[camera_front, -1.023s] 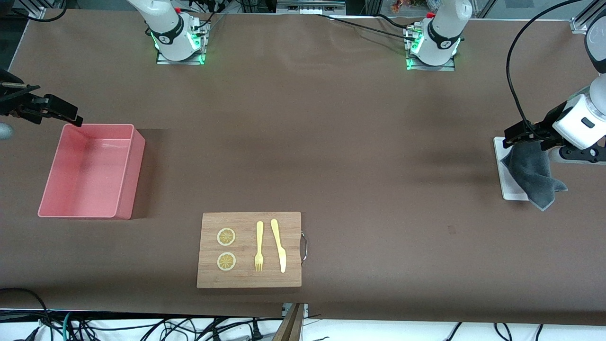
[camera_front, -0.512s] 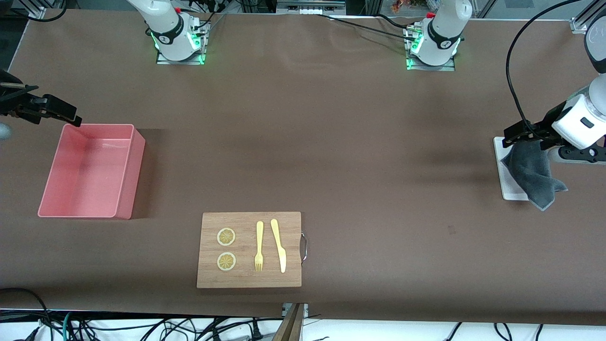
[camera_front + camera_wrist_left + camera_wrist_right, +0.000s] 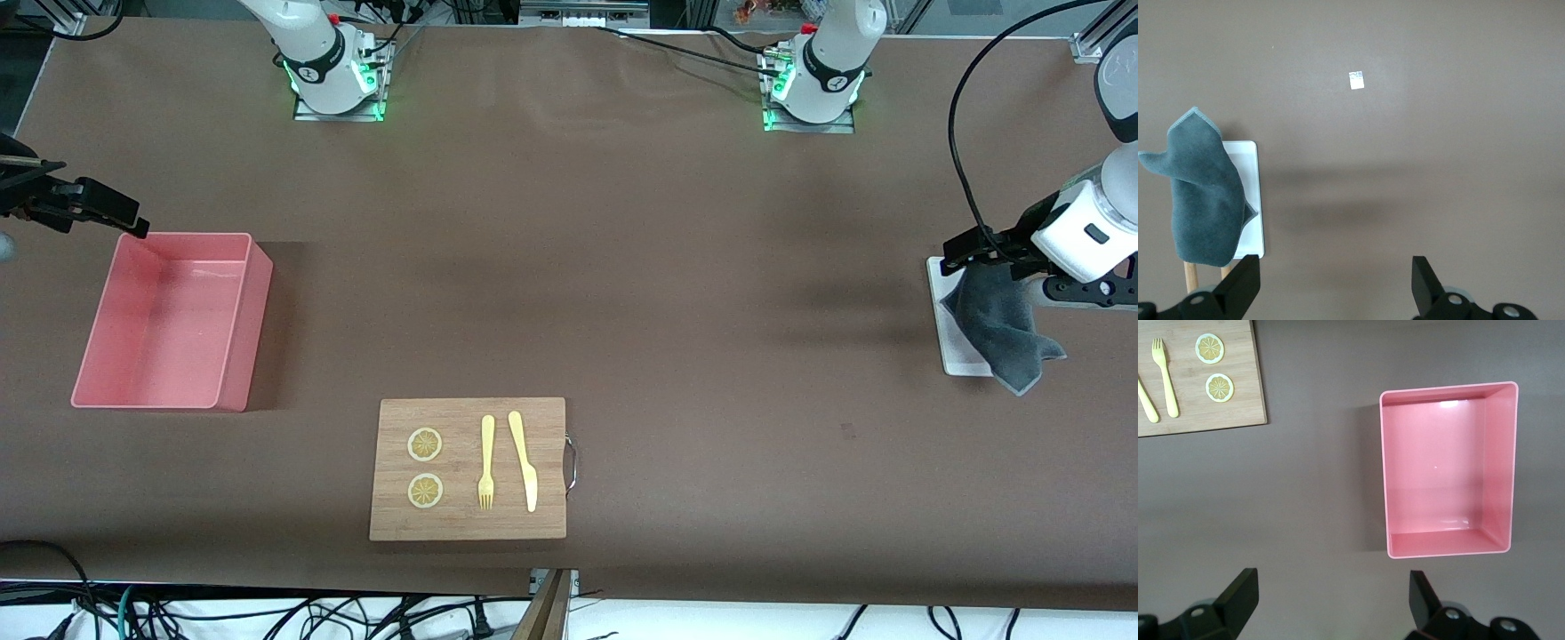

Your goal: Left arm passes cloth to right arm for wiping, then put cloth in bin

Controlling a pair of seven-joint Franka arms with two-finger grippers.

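The dark grey cloth (image 3: 1000, 324) lies crumpled on a small white tray (image 3: 953, 356) at the left arm's end of the table, one corner hanging over the tray's edge. My left gripper (image 3: 973, 252) hovers open over the tray's edge beside the cloth and holds nothing. In the left wrist view the cloth (image 3: 1205, 193) lies off to one side of my open left gripper (image 3: 1336, 280), not between its jaws. The pink bin (image 3: 244, 338) stands empty at the right arm's end. My right gripper (image 3: 111, 212) hangs open over the table just off the bin's corner; in its wrist view the bin (image 3: 1383, 473) lies ahead of the gripper (image 3: 1333, 593).
A wooden cutting board (image 3: 467, 524) with a metal handle lies near the front camera's edge, carrying two lemon slices (image 3: 425, 444), a yellow fork (image 3: 486, 462) and a yellow knife (image 3: 524, 462). A small pale tag (image 3: 847, 431) lies on the brown table.
Both grippers have drifted only slightly, the right one edging away from the bin toward the table's end. The cloth has not moved.
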